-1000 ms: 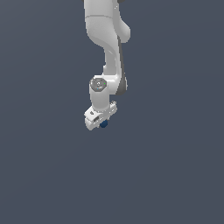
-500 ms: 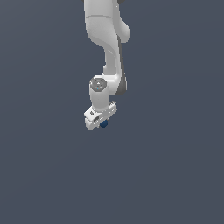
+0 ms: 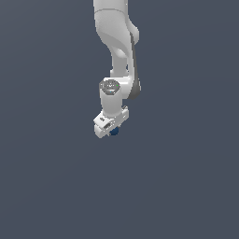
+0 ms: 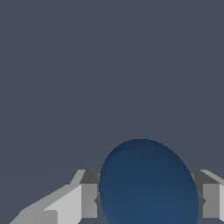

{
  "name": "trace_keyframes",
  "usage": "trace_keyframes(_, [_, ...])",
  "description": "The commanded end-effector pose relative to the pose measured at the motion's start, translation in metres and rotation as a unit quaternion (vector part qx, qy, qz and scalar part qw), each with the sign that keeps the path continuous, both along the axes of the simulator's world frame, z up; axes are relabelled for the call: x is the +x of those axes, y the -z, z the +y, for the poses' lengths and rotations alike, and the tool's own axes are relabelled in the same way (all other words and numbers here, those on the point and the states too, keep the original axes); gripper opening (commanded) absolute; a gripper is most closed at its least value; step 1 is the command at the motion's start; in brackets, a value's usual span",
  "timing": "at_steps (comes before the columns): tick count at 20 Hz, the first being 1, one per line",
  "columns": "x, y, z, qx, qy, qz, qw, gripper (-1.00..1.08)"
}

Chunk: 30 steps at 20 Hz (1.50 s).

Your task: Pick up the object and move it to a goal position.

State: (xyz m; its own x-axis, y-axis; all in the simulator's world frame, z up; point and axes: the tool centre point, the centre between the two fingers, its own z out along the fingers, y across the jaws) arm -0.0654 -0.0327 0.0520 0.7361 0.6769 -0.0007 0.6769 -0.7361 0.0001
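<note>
Flat, even simulator light; no cast shadows or glare; coarse, pixelated edges.

The white, smooth-shelled robot arm (image 3: 117, 51) is reaching down from the top of the exterior view, its wrist pointing downward. The white two-fingered gripper (image 3: 113, 132) is clamping a small dark blue ball (image 4: 148, 183), one grey finger (image 4: 87, 199) pressing each side.

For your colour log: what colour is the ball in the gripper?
Dark blue ball, plain; clearest in the wrist view.
</note>
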Motion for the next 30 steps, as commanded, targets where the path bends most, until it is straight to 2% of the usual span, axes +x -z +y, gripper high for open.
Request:
trace_keyframes(1, [0.005,-0.013,0.014,0.000,-0.001,-0.001,1.0000,-1.00])
trace_keyframes(19, [0.059,-0.146,0.160,0.000,-0.001,0.000,1.0000,-1.00])
trace_keyframes(24, [0.071,-0.169,0.184,0.000,-0.001,0.000,1.0000,-1.00])
trace_keyframes(30, [0.078,-0.183,0.200,0.000,-0.001,0.000,1.0000,-1.00])
